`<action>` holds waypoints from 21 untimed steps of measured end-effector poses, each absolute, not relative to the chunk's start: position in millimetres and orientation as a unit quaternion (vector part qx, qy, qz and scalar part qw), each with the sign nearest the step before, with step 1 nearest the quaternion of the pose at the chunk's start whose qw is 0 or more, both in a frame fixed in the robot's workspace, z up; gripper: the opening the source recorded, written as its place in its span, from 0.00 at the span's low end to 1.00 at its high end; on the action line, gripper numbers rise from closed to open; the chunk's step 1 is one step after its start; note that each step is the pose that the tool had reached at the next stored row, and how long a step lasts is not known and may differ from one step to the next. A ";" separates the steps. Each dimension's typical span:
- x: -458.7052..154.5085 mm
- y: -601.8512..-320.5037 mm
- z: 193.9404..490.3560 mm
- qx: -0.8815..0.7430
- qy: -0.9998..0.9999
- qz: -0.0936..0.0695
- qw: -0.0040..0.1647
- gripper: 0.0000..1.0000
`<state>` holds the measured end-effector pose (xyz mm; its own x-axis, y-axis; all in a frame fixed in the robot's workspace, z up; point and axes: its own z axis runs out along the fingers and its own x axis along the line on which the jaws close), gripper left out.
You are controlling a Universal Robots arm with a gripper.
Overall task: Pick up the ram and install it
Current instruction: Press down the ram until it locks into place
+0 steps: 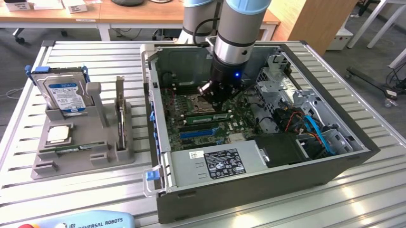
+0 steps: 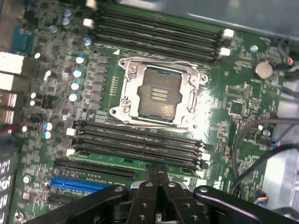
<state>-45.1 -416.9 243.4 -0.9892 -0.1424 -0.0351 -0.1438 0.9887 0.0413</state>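
The ram (image 1: 204, 116) is a long green stick lying along a memory slot on the motherboard (image 1: 190, 124), just below the processor socket (image 2: 156, 95). In the wrist view the ram (image 2: 117, 160) runs along the outermost slot of the bank nearest the blue connector. My gripper (image 1: 214, 109) reaches down into the open computer case (image 1: 254, 187) from above. Its black fingers are shut together with nothing between them, and the gripper (image 2: 158, 175) has its tips right at the ram's upper edge. I cannot tell whether they touch it.
A grey fixture (image 1: 44, 168) on the slatted table at the exterior view's left holds a blue-labelled hard drive (image 1: 63, 92), a square silver chip (image 1: 58, 135) and another green stick (image 1: 75, 149). Inside the case, the power supply (image 1: 219, 161), drive cage (image 1: 279, 76) and blue cables (image 1: 317, 133) crowd the board.
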 end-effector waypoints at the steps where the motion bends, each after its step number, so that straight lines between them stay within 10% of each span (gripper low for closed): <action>1: -45.1 -416.9 243.4 -0.069 0.997 0.022 0.016 0.10; 21: -45.1 -416.2 243.7 -0.051 0.998 0.016 0.010 0.10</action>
<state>-45.1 -416.2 243.7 -0.9945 -0.1023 -0.0214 -0.1029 0.9942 0.0313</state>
